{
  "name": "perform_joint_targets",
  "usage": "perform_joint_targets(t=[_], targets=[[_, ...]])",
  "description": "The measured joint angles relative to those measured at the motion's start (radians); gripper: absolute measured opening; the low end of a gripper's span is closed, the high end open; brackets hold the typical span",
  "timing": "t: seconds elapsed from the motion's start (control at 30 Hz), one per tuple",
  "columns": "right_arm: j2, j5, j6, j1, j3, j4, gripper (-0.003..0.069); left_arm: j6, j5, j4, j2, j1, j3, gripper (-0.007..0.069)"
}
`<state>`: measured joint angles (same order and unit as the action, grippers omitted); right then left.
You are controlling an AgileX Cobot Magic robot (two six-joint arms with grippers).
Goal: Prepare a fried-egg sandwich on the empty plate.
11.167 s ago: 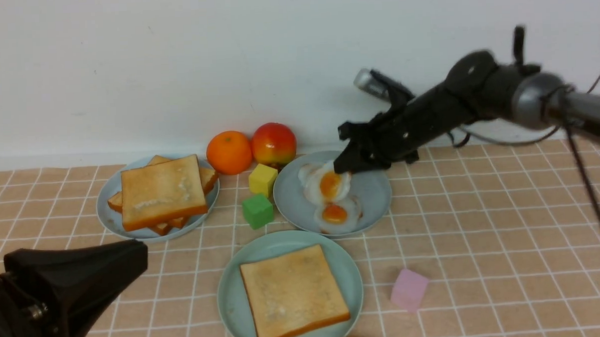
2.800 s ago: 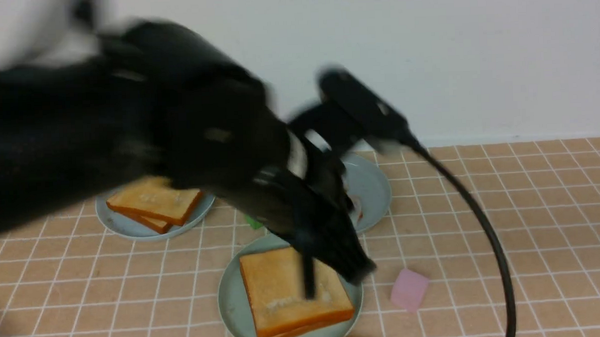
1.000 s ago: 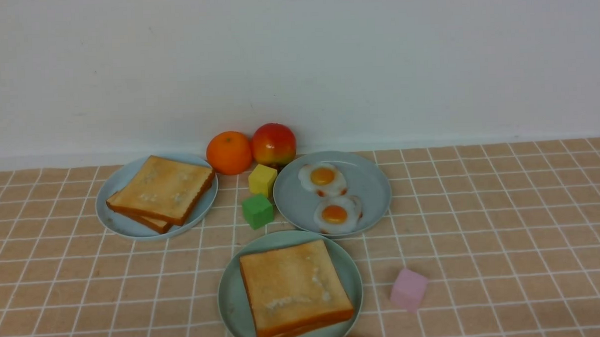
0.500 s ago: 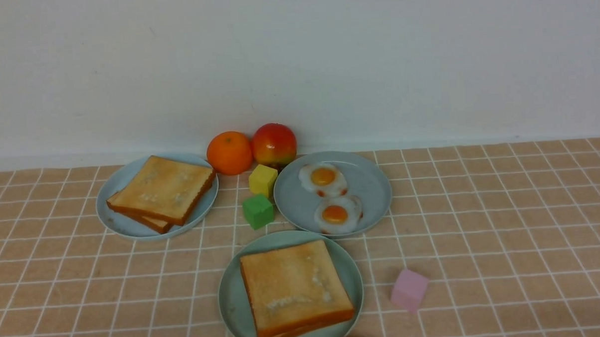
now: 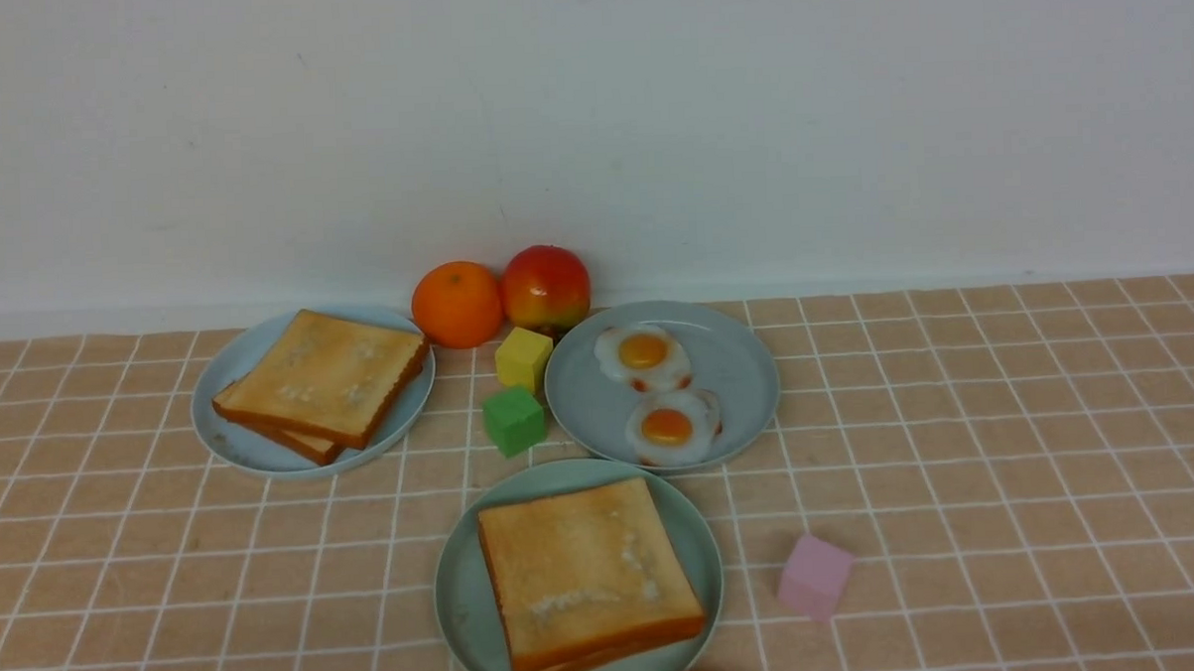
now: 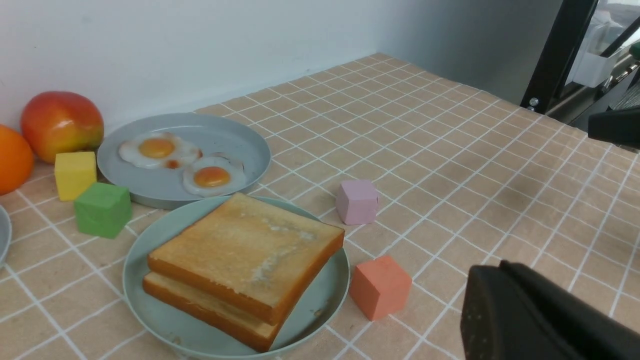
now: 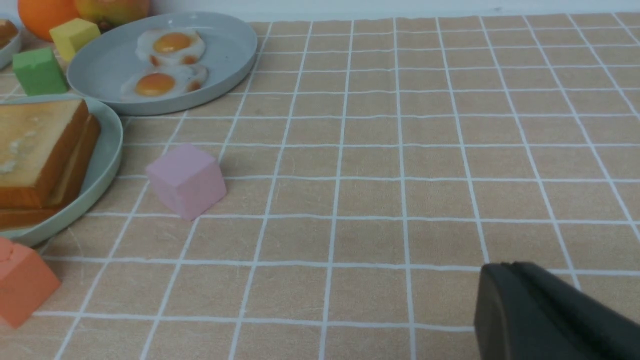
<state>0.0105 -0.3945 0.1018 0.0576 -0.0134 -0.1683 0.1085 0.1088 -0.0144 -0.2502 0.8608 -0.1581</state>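
Centrally, at the near table edge, the mint-green plate carries the sandwich: two thick golden toast slices with orange-brown crusts, stacked squarely. Only a dark part of each gripper shows in its wrist view; their opening cannot be told.

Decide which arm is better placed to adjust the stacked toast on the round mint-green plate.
Left, probably. The left wrist view holds the whole toast sandwich on the round pale mint-green plastic plate close ahead; the right wrist view catches only its edge, with the pink cube beside it.
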Motion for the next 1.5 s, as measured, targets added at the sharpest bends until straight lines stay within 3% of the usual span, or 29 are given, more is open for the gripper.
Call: perform_joint_targets(t=[0.37, 0.47, 0.57, 0.6, 0.63, 0.67, 0.7, 0.77, 0.9, 1.03, 1.5], targets=[[0.0, 0.0, 0.0, 0.0, 0.0, 0.0, -0.0005, 0.001, -0.001, 0.003, 0.014, -0.011, 0.0, -0.0005], [0.0, 0.0, 0.0, 0.0, 0.0, 0.0, 0.0, 0.006, -0.001, 0.003, 0.077, -0.15, 0.0, -0.0013], [0.0, 0.0, 0.0, 0.0, 0.0, 0.0, 0.0001, 0.006, 0.0, 0.004, 0.152, -0.355, 0.001, -0.0013], [0.0, 0.0, 0.0, 0.0, 0.0, 0.0, 0.0001, 0.006, 0.0, 0.004, 0.157, -0.369, 0.004, -0.0013], [0.0, 0.0, 0.0, 0.0, 0.0, 0.0, 0.0001, 0.006, 0.0, 0.0, 0.202, -0.485, 0.018, -0.0013], [0.0, 0.0, 0.0, 0.0, 0.0, 0.0, 0.0001, 0.007, 0.0, 0.0, 0.213, -0.499, 0.021, -0.0013], [0.0, 0.0, 0.0, 0.0, 0.0, 0.0, 0.0002, 0.015, 0.0, -0.011, 0.244, -0.609, 0.049, -0.0013], [0.0, 0.0, 0.0, 0.0, 0.0, 0.0, 0.0004, 0.022, 0.016, -0.033, 0.26, -0.726, 0.094, -0.0013], [0.0, 0.0, 0.0, 0.0, 0.0, -0.001, 0.0006, 0.032, 0.118, -0.085, 0.261, -0.869, 0.178, -0.0013], [0.0, 0.0, 0.0, 0.0, 0.0, -0.001, 0.0009, 0.033, 0.266, -0.093, 0.261, -0.889, 0.189, -0.0013], [0.0, 0.0, 0.0, 0.0, 0.0, -0.001, 0.0022, 0.033, 0.268, -0.096, 0.261, -0.889, 0.189, -0.0013]])
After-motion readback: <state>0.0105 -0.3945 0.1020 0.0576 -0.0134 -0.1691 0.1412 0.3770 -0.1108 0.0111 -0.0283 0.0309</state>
